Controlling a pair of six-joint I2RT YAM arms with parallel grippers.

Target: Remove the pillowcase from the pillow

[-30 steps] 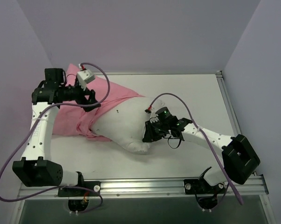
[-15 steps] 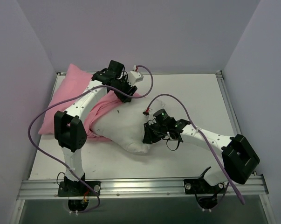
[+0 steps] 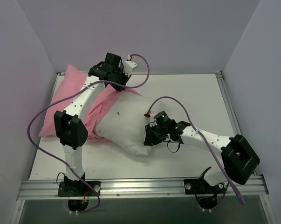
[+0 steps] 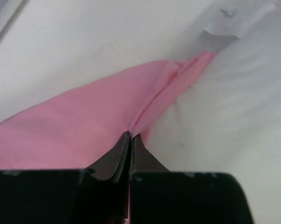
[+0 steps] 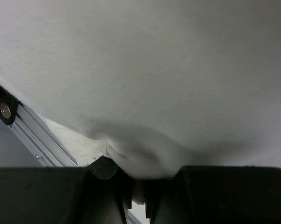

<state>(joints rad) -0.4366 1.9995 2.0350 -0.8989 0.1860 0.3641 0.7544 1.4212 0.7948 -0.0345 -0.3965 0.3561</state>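
Sitting roughly halfway off, the pillowcase [image 3: 65, 100] covers only the left end of the pillow [image 3: 126, 123]. It lies at the far left of the table [image 3: 196, 93], close to the side wall, with its open edge bunched into a wrinkled band across the pillow's middle. The right half of the pillow is bare and runs diagonally toward the near centre. My read is that the cover has yet to be slid off the buried left end, so the job is not finished. The pillowcase is thin, soft pink cloth that folds and creases easily, and no print shows from here. The pillow is plump, matte white and stuffed, with a rounded belly and a pointed near corner. It dimples where it is pinched. The left gripper [image 4: 130, 140] is clenched on a fold of the pink hem at the far edge, right where pink meets white. The right gripper [image 5: 140, 186] is clamped on a puckered bit of the pillow's white skin near the bare end, which I judge to be anchoring it. The table is smooth and white, and a metal rail [image 3: 140, 186] runs along its near edge.
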